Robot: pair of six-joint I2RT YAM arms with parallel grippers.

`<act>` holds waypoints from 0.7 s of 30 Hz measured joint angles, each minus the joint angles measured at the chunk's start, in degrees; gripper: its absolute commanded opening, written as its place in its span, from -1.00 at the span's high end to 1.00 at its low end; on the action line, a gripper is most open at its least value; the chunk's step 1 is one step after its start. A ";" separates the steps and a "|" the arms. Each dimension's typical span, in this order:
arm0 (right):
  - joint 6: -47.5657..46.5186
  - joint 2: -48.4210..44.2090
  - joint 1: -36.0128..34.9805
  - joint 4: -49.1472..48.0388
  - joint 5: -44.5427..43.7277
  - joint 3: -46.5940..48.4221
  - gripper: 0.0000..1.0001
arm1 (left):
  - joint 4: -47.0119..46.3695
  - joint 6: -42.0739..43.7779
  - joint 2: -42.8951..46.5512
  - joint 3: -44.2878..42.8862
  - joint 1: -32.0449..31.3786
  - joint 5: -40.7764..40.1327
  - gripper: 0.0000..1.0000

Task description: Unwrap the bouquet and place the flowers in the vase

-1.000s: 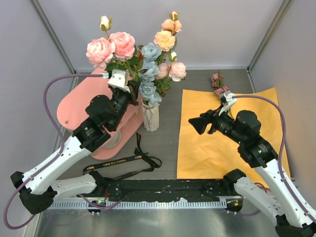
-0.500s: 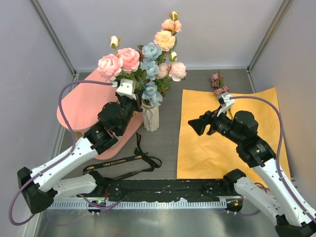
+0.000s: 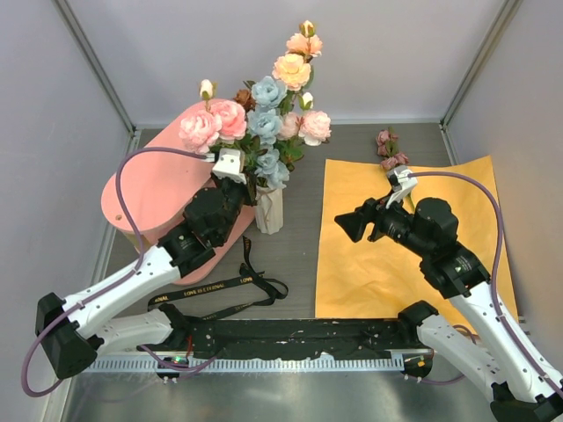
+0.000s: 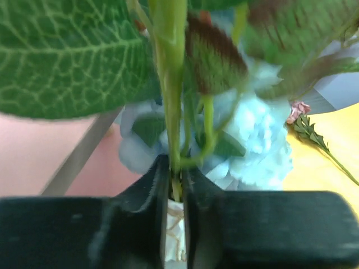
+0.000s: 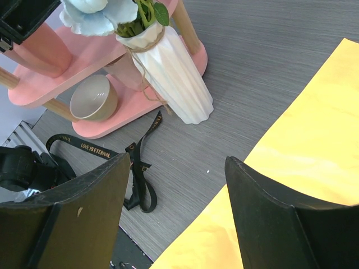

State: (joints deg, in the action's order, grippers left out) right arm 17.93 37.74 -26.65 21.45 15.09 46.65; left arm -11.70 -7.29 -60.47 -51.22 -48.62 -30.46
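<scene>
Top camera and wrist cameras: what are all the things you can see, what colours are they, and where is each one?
flowers: one bunch, pink, blue and peach, in the vase
vase: one, white, beside the shelf
sprig: one, mauve, at the paper's far edge
paper: one sheet, orange, flat on the table's right side
ribbon: one, black, on the table near the arms
shelf: one, pink, left side
cup: one, beige, on the shelf's lower board
table: one, grey
left arm: jaws close around a green stem over the vase
right arm: jaws open, empty, above the paper
</scene>
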 measured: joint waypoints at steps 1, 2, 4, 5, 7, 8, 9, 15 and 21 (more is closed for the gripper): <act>0.00 0.02 0.00 0.00 0.02 0.00 -0.49 | 0.26 -0.22 0.11 0.02 0.00 -0.02 0.16; 0.02 0.02 0.00 0.00 0.00 0.00 -0.49 | 1.09 -0.59 0.39 0.02 0.00 0.02 0.01; 0.13 0.15 0.00 -0.02 0.02 0.00 -0.49 | 3.50 -1.64 1.46 0.04 0.00 0.09 -0.38; 0.20 0.20 0.00 0.00 0.00 0.00 -0.49 | 4.57 -2.21 2.16 0.04 0.00 0.26 -0.45; 0.24 0.35 0.00 0.00 0.00 0.00 -0.49 | 6.82 -3.37 3.93 0.04 0.00 0.98 -0.56; 0.31 0.46 0.00 0.00 0.02 0.00 -0.48 | 7.69 -4.11 4.76 0.04 -0.02 1.27 -0.59; 0.42 0.57 0.00 0.00 0.02 0.00 -0.49 | 9.25 -4.92 6.03 0.02 -0.31 2.49 -0.61; 1.14 2.08 0.00 0.22 -0.46 0.02 -0.49 | 18.36 -9.51 12.72 -0.42 -0.46 10.05 -0.74; -1.66 7.89 0.00 5.22 -5.03 2.21 -0.49 | 30.97 -12.46 16.31 -4.72 -0.11 22.60 -0.88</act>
State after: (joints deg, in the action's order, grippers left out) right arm 16.27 45.63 -26.65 26.68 10.07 48.86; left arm 19.27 -19.75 -44.16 -55.94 -48.73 -7.86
